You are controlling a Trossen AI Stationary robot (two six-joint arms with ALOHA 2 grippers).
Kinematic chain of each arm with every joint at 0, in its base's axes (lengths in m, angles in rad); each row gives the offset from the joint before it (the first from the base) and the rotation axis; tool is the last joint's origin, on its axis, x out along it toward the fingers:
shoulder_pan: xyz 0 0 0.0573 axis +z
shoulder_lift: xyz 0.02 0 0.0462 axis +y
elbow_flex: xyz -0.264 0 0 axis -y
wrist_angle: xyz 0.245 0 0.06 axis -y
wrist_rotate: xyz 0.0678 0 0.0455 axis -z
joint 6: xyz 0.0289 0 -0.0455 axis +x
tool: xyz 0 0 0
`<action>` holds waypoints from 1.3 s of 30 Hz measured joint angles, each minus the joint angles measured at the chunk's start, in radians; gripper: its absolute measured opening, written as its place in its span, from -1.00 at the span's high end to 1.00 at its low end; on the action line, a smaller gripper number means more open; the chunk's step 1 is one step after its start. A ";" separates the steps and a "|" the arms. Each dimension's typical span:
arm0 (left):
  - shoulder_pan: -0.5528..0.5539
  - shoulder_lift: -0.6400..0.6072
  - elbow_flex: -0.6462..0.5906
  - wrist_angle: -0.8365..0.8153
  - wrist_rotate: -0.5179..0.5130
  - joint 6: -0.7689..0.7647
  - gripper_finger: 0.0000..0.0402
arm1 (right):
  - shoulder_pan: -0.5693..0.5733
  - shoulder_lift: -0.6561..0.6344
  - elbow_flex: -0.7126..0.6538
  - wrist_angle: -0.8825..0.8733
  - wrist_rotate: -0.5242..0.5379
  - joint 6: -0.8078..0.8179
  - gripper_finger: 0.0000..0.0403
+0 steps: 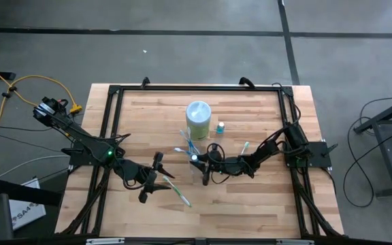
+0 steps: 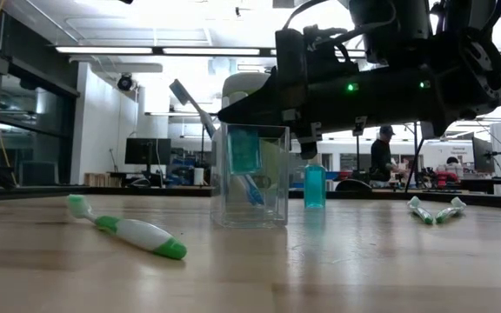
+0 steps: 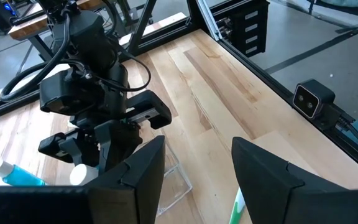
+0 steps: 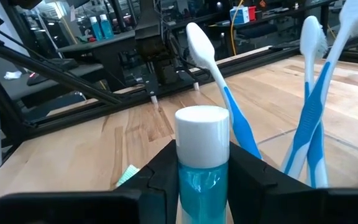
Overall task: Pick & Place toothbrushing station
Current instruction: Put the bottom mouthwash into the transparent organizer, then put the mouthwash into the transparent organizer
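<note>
A small clear tumbler [image 2: 250,174] stands mid-table with blue-and-white toothbrushes [image 4: 312,118] leaning in it. My right gripper [image 4: 202,180] reaches level over the tumbler from the table's right and is shut on a tiny blue mouthwash bottle [image 4: 202,155] with a white cap. The bottle's body [image 2: 244,149] shows through the tumbler's wall; whether it is inside or behind, I cannot tell. My left gripper [image 3: 197,180] hovers open near the front left, above a green-and-white toothbrush [image 2: 129,230] lying flat on the table. My right gripper pinches the mouthwash bottle between its two fingers, on the blue body just under the white cap [image 4: 202,186]. The fingers come in level from the table's right. The bottle stands upright, cap up, and its lower end [image 2: 244,165] hangs clear of the tabletop.
A second small blue bottle [image 2: 314,185] stands upright behind the tumbler. Two green-and-white toothbrushes [image 2: 433,209] lie to the right. A white-and-green cylinder [image 1: 198,119] stands farther back. A black frame [image 1: 114,92] runs around the wooden tabletop. People sit in the room beyond.
</note>
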 joint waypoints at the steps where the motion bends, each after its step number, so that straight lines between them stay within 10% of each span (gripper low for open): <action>1: 0.000 0.000 0.000 0.000 0.000 0.000 0.11 | -0.001 0.000 0.000 0.000 -0.002 0.001 0.54; 20: 0.000 0.000 0.000 0.005 0.000 0.000 0.11 | -0.003 0.000 0.000 0.002 -0.031 0.026 0.37; 39: 0.000 0.000 0.000 0.005 0.000 0.000 0.11 | -0.007 0.002 -0.001 -0.001 -0.033 -0.015 0.87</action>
